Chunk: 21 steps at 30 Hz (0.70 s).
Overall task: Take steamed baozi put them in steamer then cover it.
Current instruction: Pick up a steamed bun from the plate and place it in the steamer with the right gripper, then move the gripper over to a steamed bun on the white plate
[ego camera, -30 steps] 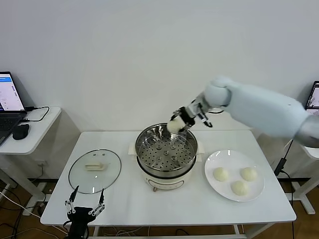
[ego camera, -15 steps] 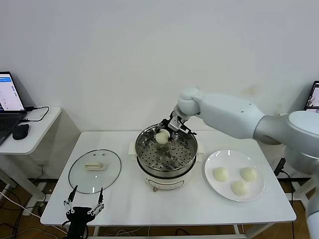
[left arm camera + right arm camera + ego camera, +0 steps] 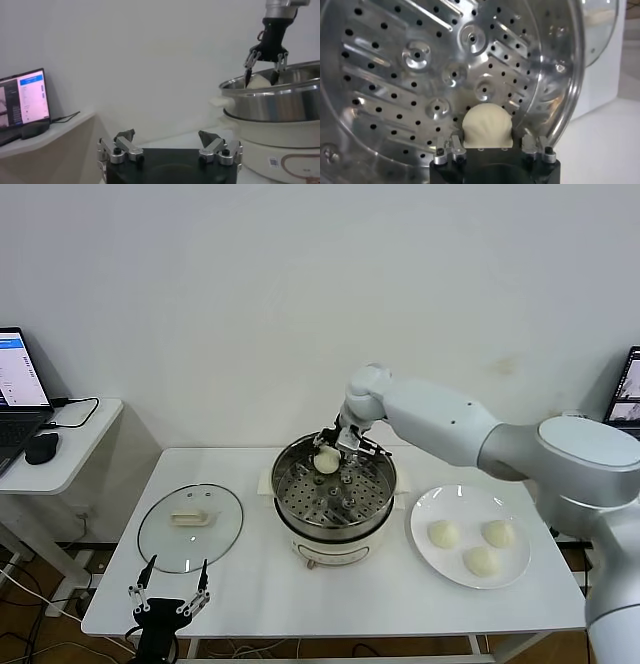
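I find nothing I can actually read. The laptop [image 3: 18, 389] on the side desk beyond the table's left edge shows lines of text on its screen, too small to make out. A small label [image 3: 272, 161] sits on the steamer [image 3: 335, 494] base, its print also illegible to me.

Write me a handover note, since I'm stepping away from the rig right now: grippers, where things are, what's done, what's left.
Right gripper: over the back of the steamer, fingers either side of a baozi that sits on the perforated tray; whether it has let go is unclear.
Left gripper: open, parked at the table's front left edge.
Three baozi wait on the white plate.
Glass cover lies left of the steamer.
Left: load those three, then cover.
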{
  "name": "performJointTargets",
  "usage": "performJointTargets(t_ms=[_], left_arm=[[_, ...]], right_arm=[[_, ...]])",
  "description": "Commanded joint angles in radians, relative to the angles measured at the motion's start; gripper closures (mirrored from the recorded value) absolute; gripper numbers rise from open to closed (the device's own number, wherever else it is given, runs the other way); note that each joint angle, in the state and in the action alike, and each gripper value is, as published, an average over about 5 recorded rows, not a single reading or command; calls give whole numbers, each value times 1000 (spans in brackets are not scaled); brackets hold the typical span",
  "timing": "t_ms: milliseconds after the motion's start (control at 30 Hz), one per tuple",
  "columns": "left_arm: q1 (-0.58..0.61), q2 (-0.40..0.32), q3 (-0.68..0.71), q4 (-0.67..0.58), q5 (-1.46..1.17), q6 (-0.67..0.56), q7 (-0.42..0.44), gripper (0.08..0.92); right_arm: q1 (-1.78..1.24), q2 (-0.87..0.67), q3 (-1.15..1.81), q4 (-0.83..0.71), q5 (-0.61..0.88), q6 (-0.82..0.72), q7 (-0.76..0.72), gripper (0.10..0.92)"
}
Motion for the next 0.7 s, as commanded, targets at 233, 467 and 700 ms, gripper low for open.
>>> performJointTargets(t_ms=[233, 467, 700], left_arm=[[6, 0, 3, -23, 1, 4, 0, 177], [13, 5, 3, -51, 0, 10, 3, 177], [19, 12, 3, -66, 0, 10, 3, 177]], right_arm=[[77, -50, -32, 85, 127, -52, -37, 215], [258, -275, -123, 405, 500, -469, -202, 203], [347, -527, -129, 591, 577, -736, -252, 203]])
